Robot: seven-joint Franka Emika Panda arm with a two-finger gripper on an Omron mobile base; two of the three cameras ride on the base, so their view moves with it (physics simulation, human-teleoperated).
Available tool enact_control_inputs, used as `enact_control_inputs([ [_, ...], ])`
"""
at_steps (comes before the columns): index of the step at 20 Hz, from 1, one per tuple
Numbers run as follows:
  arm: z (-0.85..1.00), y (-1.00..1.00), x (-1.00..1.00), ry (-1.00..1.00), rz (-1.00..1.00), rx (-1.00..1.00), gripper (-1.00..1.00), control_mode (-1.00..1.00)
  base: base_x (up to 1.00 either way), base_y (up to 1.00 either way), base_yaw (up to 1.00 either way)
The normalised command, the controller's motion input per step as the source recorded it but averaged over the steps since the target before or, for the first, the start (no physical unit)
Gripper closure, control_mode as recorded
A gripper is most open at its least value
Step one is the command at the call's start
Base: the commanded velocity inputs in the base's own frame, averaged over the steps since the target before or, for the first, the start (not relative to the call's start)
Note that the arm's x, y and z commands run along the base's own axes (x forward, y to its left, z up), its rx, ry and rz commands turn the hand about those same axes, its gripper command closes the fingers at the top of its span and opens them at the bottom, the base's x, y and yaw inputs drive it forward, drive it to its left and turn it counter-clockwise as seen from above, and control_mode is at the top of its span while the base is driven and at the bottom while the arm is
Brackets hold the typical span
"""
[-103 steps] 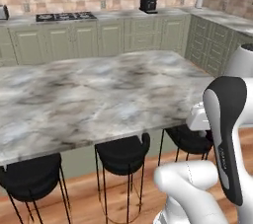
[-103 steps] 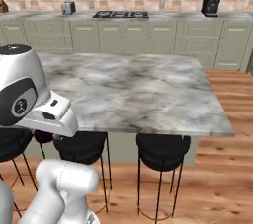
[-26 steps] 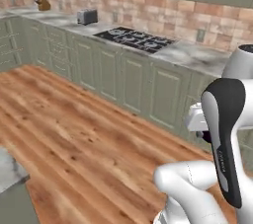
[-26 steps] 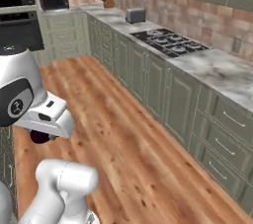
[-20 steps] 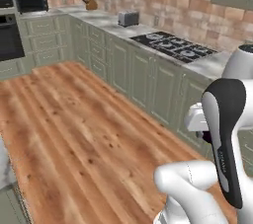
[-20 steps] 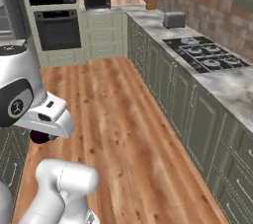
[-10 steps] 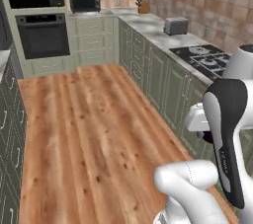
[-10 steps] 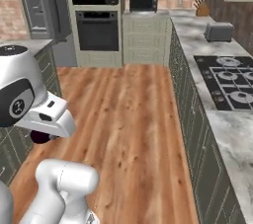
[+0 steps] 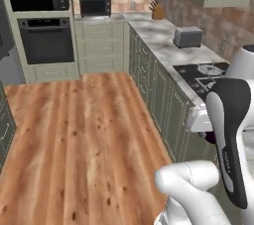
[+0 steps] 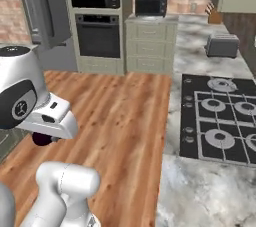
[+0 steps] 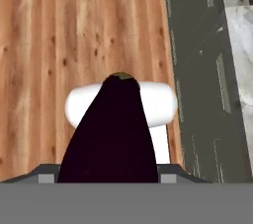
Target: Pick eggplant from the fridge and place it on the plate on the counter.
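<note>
1. The eggplant (image 11: 111, 131) sits in the gripper (image 11: 106, 178), its dark body rising between the finger tips in the hand view, so the jaws are closed on it, above the wooden floor (image 11: 74, 30).
2. In the right base view it peeks out under the hand (image 10: 42, 138).
3. The counter (image 10: 200, 51) carries a toaster (image 10: 222, 46), a cooktop (image 10: 220, 118) and a toaster oven.
4. The fridge (image 10: 42, 8) stands left of the oven (image 10: 97, 36).
</note>
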Motion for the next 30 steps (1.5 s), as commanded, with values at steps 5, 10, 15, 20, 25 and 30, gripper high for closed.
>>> enact_control_inputs([
  [5,0.0,0.0,0.0,0.0,0.0,0.0,1.0,1.0,1.0,-0.25,0.2],
  [10,0.0,0.0,0.0,0.0,0.0,0.0,1.0,1.0,1.0,0.16,0.05],
  [15,0.0,0.0,0.0,0.0,0.0,0.0,1.0,1.0,1.0,0.09,-0.04],
  [20,0.0,0.0,0.0,0.0,0.0,0.0,1.0,1.0,1.0,0.22,-0.11],
  [25,0.0,0.0,0.0,0.0,0.0,0.0,1.0,1.0,1.0,0.3,-0.14],
  [30,0.0,0.0,0.0,0.0,0.0,0.0,1.0,1.0,1.0,0.34,-0.2],
])
